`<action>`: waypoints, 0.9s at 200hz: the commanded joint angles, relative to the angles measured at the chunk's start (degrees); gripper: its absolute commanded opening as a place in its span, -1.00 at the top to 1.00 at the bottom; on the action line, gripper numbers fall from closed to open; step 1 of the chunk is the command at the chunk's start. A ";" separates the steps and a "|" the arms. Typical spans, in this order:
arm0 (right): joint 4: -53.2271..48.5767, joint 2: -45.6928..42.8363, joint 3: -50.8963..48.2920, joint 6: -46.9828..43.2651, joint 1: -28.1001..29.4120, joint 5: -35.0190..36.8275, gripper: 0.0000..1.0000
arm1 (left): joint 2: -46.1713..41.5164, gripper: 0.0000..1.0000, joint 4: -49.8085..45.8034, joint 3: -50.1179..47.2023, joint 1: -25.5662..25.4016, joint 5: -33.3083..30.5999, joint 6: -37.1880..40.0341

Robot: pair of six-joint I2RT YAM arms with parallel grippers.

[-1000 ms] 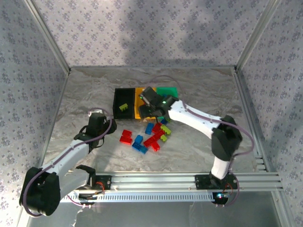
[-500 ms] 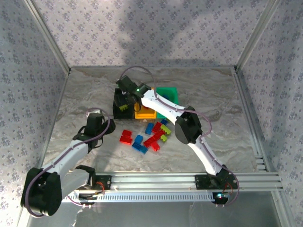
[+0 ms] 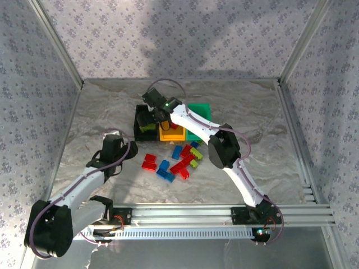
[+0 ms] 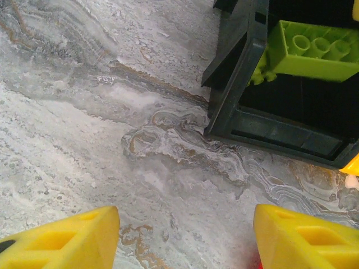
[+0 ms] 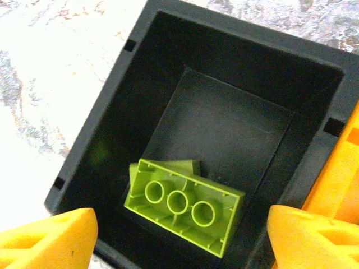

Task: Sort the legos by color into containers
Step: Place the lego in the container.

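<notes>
Right gripper [image 5: 180, 238] hangs directly above the black bin [image 5: 112, 101]. Its fingers are spread wide and hold nothing. In the black bin lies a lime green brick [image 5: 185, 210], studs down, with a second lime piece partly under it.

Left gripper [image 4: 185, 241] is low over bare worktop [image 4: 84, 112], near the black bin's corner, fingers wide apart and empty.

Yellow-orange bin [image 3: 171, 135] sits against the black bin's right side, with the green bin [image 3: 199, 111] further right. Loose red, blue and lime bricks [image 3: 176, 159] lie scattered on the near side of the black bin.

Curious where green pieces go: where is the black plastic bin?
In the top view, the black plastic bin is leftmost in the row, beside the yellow-orange plastic bin, holding a lime green brick beneath the right gripper.
</notes>
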 commanded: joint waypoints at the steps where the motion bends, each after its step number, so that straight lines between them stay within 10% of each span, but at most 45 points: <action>1: -0.46 -4.11 -0.74 -0.74 0.49 -1.02 -0.65 | -0.36 -0.28 1.26 -0.31 0.34 0.05 -0.02; 180: 20.50 -55.24 -75.55 5.21 -1.00 14.08 -0.65 | 0.73 -0.27 6.66 -1.76 -0.16 9.86 2.65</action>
